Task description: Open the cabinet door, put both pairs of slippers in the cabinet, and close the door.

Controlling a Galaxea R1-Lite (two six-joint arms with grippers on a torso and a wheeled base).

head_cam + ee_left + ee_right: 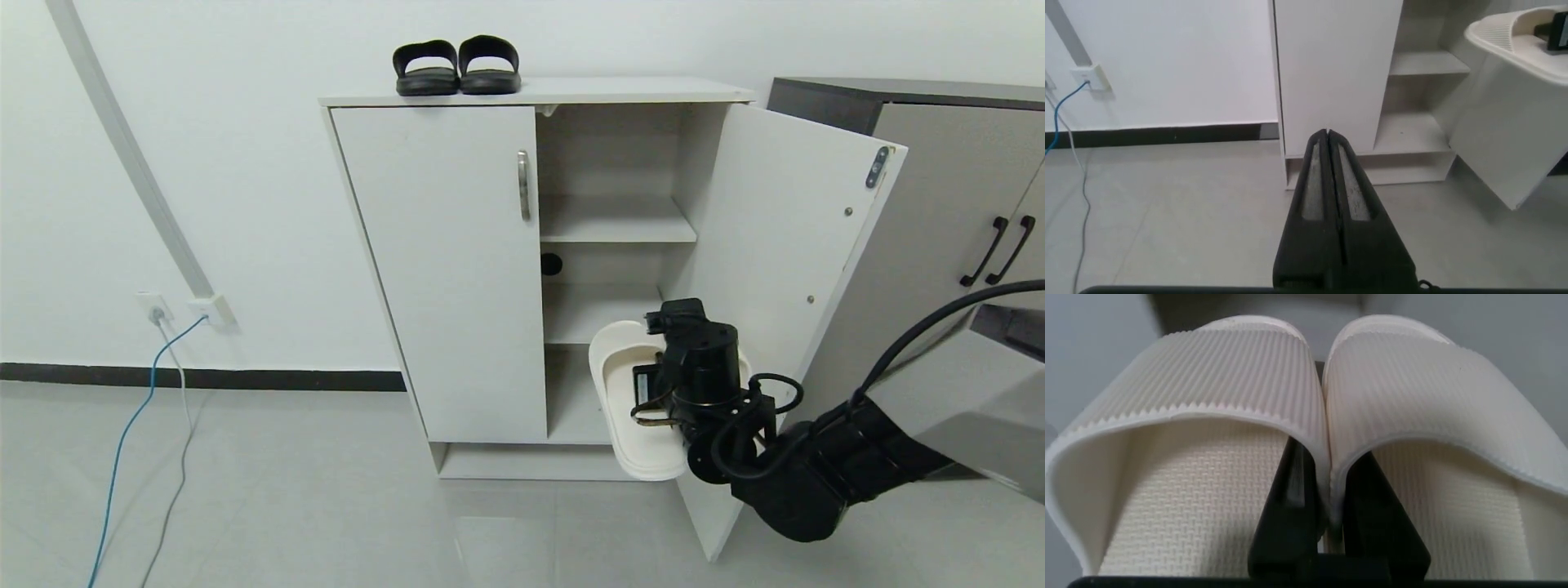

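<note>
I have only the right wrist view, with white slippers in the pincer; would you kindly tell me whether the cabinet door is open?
Observer: Yes, the right door stands open; the left door is shut.
Operator: Thank you. And where am I holding them?
Observer: The right pincer holds the white slippers in front of the open side, about level with the lowest compartment.
Operator: And the other pair?
Observer: The black slippers sit side by side on the cabinet top.
</note>
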